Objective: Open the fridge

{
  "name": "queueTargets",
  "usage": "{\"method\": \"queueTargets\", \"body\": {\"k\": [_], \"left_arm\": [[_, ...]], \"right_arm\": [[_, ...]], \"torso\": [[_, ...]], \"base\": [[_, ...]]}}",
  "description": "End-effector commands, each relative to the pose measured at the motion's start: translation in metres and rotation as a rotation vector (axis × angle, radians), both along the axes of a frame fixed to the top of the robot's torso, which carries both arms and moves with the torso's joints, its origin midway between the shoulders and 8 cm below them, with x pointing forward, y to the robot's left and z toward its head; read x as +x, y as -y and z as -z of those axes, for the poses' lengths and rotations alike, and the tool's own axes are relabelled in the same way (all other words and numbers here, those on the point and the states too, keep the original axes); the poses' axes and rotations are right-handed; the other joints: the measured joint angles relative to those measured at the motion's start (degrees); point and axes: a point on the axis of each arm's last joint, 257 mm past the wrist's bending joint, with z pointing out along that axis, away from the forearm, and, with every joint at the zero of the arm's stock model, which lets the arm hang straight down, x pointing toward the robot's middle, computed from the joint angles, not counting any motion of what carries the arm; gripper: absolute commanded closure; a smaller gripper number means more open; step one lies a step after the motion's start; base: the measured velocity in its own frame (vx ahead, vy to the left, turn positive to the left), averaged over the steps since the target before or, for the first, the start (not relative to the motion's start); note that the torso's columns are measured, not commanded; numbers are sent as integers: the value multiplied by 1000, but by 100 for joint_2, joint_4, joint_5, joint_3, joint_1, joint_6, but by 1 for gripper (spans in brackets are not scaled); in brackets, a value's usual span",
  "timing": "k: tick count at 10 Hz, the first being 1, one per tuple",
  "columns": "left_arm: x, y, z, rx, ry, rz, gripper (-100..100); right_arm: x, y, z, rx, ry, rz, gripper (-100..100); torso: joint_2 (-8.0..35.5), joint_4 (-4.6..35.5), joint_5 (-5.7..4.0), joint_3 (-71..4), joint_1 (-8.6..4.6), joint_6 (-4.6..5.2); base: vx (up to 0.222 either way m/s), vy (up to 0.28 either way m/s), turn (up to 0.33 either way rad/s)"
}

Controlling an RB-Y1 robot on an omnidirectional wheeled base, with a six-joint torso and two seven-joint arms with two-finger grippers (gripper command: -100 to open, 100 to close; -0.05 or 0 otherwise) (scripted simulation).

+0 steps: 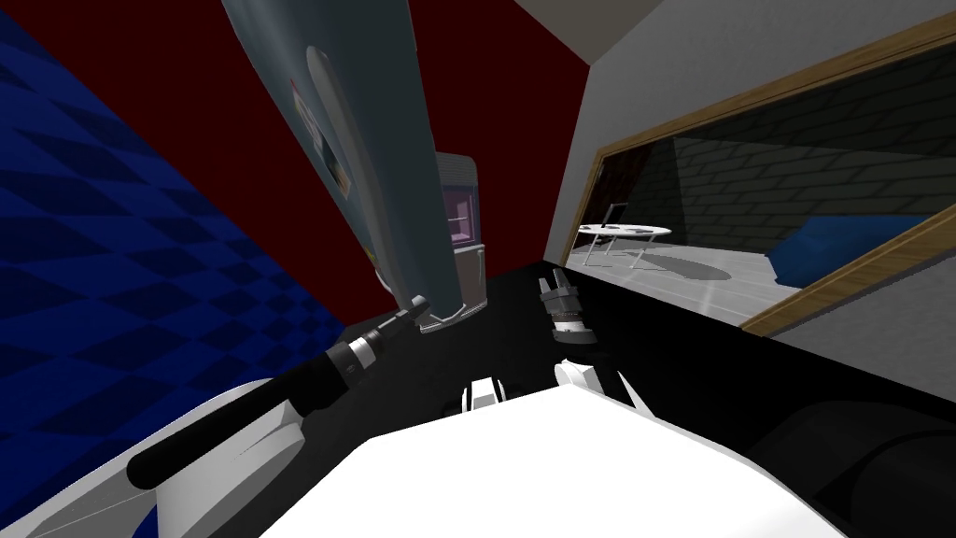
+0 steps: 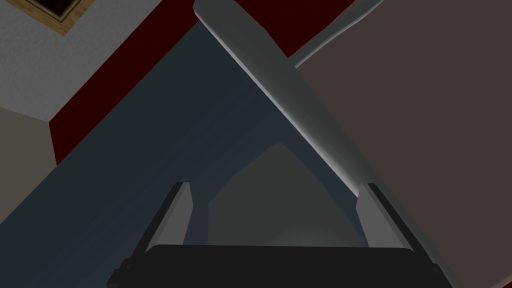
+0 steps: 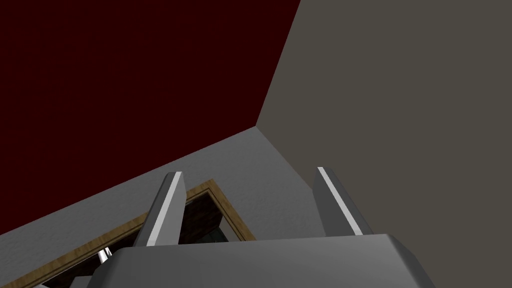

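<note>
The fridge (image 1: 392,140) is a tall dark blue-grey body that slants across the head view, with a long light grey handle (image 1: 329,103) on its front. My left arm reaches to the fridge's lower end, and the left gripper (image 1: 417,304) is close against it. In the left wrist view the left gripper (image 2: 274,215) is open facing the fridge door (image 2: 165,150). The handle bar (image 2: 280,85) runs down to one fingertip, and nothing is clamped. My right gripper (image 1: 557,278) hangs apart to the right. Its fingers (image 3: 165,210) stand open around nothing.
A part of the fridge with a purple panel (image 1: 459,215) stands behind its blue-grey body against the dark red wall (image 1: 523,140). A blue checkered wall (image 1: 112,233) is on the left. On the right, a wood-framed opening (image 1: 747,103) shows a white table (image 1: 624,230) and a blue seat (image 1: 840,247).
</note>
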Motion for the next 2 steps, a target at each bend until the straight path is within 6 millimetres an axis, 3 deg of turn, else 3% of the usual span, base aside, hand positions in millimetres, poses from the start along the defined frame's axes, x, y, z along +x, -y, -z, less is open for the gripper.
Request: {"method": "queueTargets", "body": {"k": [1,2], "left_arm": [[0,0,1,0,-2,-1,0],[0,-1,2,-1,-4,-2,0]], "right_arm": [[0,0,0,0,0,0,0],[0,0,0,0,0,0,0]], "torso": [[-6,-5,3,-1,2,2],[-10,-8,6,-2,6,4]], "base": [[7,3,-10],[7,3,-8]]}}
